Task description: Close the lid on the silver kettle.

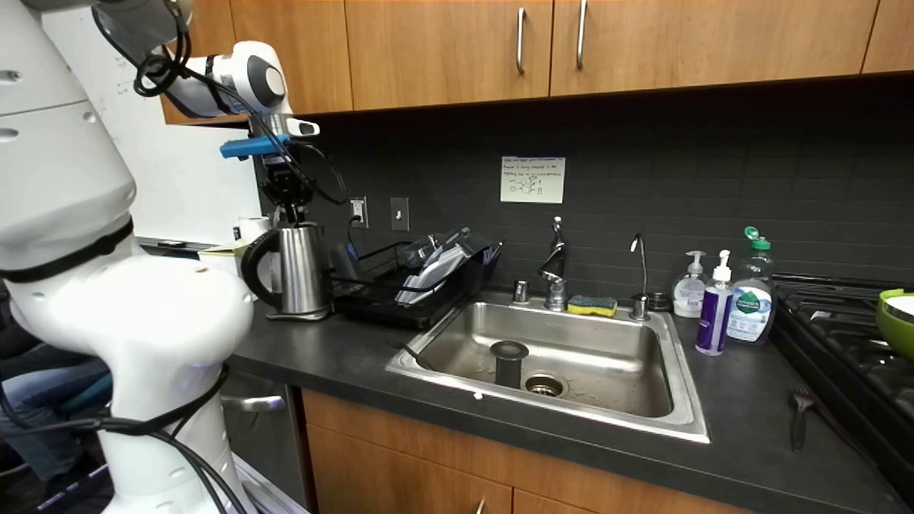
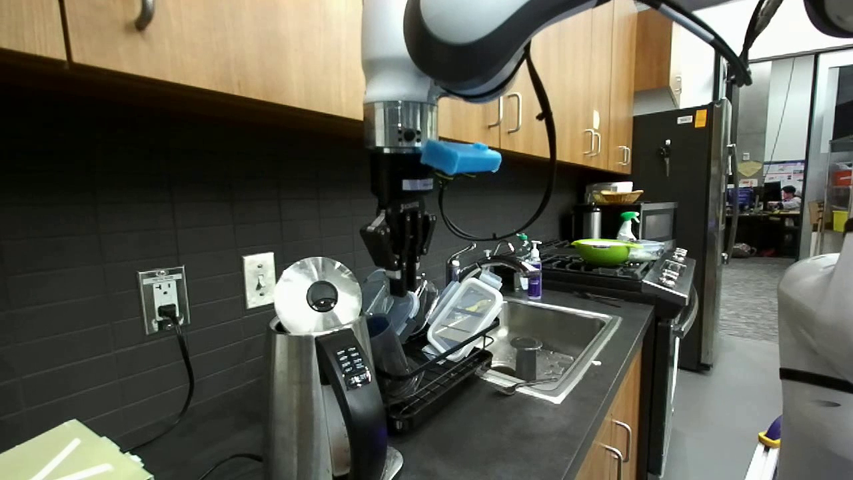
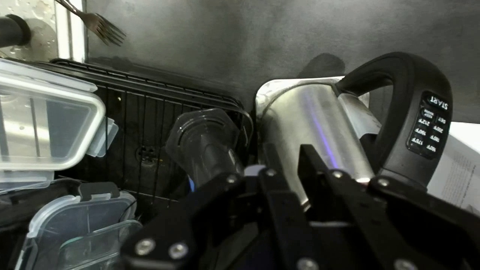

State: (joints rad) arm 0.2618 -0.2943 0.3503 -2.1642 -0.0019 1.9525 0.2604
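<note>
The silver kettle (image 1: 301, 271) stands upright on the counter, its black handle on one side. It also shows in an exterior view (image 2: 296, 407) and in the wrist view (image 3: 311, 116). Its round steel lid (image 2: 300, 310) with a dark centre is raised, standing nearly upright above the rim. I cannot make out the lid in the wrist view. My gripper (image 2: 402, 283) points down beside the lid, on the dish-rack side, apart from it in that view. In the wrist view the fingers (image 3: 288, 152) have a narrow gap with nothing held between them. They hide part of the kettle's top.
A black dish rack (image 1: 378, 303) with plastic containers and a dark cup (image 3: 206, 138) stands close beside the kettle. The sink (image 1: 685, 385) lies beyond it. Upper cabinets (image 1: 443, 50) hang above. A pale box (image 2: 73, 453) is near the kettle.
</note>
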